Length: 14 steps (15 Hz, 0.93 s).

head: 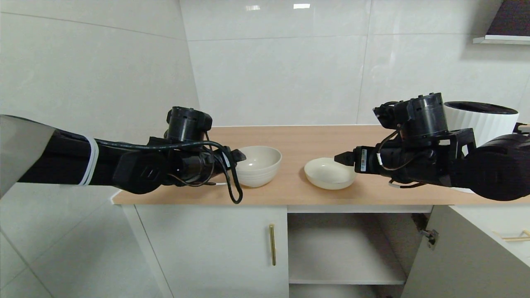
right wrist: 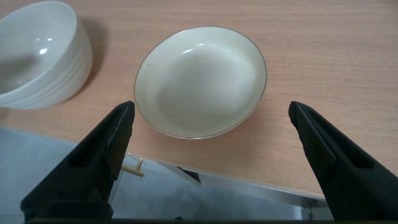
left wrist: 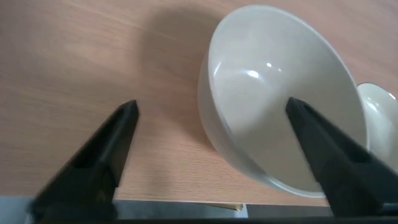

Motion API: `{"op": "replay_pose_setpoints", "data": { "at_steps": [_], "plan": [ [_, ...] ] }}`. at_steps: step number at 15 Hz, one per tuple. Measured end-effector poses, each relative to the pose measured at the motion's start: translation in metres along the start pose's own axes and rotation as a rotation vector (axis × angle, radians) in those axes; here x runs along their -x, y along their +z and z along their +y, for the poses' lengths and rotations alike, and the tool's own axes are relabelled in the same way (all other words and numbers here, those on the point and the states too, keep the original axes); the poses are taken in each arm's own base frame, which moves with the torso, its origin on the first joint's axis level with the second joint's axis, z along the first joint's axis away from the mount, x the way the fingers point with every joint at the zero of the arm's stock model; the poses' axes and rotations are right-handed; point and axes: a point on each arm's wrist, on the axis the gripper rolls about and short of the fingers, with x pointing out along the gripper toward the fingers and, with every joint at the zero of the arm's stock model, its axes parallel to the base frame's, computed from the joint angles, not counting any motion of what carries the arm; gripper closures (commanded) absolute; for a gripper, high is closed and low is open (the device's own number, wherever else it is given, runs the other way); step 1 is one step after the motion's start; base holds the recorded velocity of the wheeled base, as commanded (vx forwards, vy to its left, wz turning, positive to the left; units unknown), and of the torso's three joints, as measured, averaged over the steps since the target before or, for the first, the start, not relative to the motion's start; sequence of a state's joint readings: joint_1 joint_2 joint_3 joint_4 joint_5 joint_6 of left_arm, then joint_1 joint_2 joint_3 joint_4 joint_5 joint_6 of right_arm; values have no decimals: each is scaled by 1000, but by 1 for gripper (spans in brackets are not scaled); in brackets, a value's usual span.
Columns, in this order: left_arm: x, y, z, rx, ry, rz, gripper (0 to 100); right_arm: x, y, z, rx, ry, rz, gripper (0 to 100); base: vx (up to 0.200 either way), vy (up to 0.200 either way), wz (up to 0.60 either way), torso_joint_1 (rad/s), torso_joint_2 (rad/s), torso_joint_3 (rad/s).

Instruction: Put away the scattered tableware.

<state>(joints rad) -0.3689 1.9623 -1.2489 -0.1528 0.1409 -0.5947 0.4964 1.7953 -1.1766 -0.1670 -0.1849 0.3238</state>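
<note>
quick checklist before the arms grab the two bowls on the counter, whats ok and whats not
1. Left gripper open: ok. One finger is over the inside of the deep bowl, the other outside its wall.
2. Right gripper open: ok. Its fingers point towards the shallow dish.
3. Both dishes upright, empty and apart on the counter: ok.
4. Cabinet door below swung open, shelf exposed: ok.
5. Fingers low enough to close on the rims: cannot tell.
6. Clearance between the right arm and the ribbed container behind it: cannot tell.
</note>
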Motion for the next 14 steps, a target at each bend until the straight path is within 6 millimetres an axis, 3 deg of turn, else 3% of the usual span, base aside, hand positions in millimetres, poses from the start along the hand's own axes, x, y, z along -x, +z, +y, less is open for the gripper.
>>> {"op": "replay_pose_setpoints", "data": {
  "at_steps": [6,11,14],
  "plan": [
    [3,1,-1,3,-5,-4,100,1,0,0,1,0,-1,0,0,0,0,0,0,0],
    [27,5,0,6,-55,-2,100,-3,0,0,3,-17,-2,0,0,0,0,0,0,0],
    [43,3,1,4,-141,44,100,-20,-4,-1,6,-119,-3,0,0,0,0,0,0,0]
  ]
}}
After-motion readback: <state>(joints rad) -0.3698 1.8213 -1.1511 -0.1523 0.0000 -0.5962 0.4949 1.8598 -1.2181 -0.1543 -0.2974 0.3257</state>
